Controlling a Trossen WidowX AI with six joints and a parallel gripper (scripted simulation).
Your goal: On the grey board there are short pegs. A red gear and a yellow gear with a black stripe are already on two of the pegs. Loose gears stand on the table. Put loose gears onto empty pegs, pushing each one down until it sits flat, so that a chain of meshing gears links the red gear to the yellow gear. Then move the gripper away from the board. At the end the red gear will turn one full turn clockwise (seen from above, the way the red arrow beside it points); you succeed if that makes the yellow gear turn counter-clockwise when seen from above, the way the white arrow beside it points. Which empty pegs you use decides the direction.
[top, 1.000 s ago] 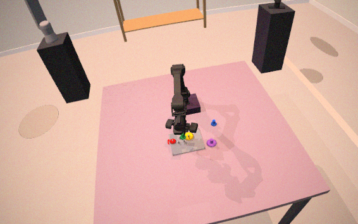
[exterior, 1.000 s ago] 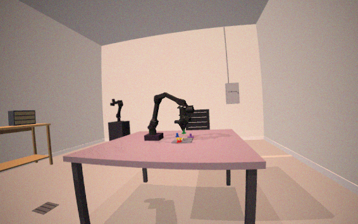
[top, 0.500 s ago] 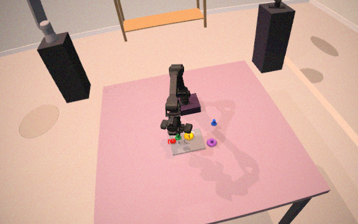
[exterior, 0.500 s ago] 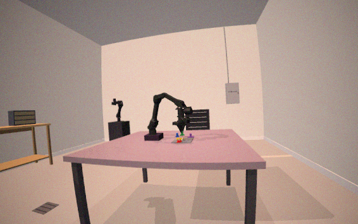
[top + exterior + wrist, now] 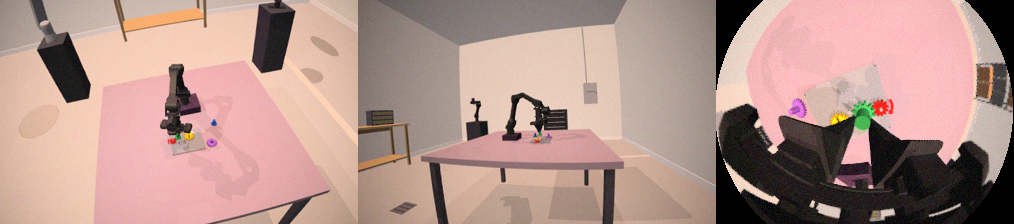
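Note:
My gripper (image 5: 178, 133) (image 5: 539, 130) (image 5: 863, 120) is shut on the knob of the green gear (image 5: 178, 137) (image 5: 540, 133) (image 5: 863, 108), holding it above the grey board (image 5: 198, 145) (image 5: 546, 140) (image 5: 818, 100), beside the red gear. The red gear (image 5: 172, 141) (image 5: 537, 141) (image 5: 880, 106) is at the board's left end in the top view. The yellow gear (image 5: 188, 136) (image 5: 839, 119) is near its back edge, partly behind a finger in the wrist view. The purple gear (image 5: 212, 143) (image 5: 548, 136) (image 5: 800, 108) and small blue gear (image 5: 214, 123) (image 5: 535, 135) stand off the board. The pegs are too blurred to count.
The arm's dark base (image 5: 190, 108) (image 5: 512, 136) stands on the pink table (image 5: 136, 177) (image 5: 484, 155) behind the board. The purple gear is just right of the board in the top view; the blue gear is farther back. The arm casts shadows across the table.

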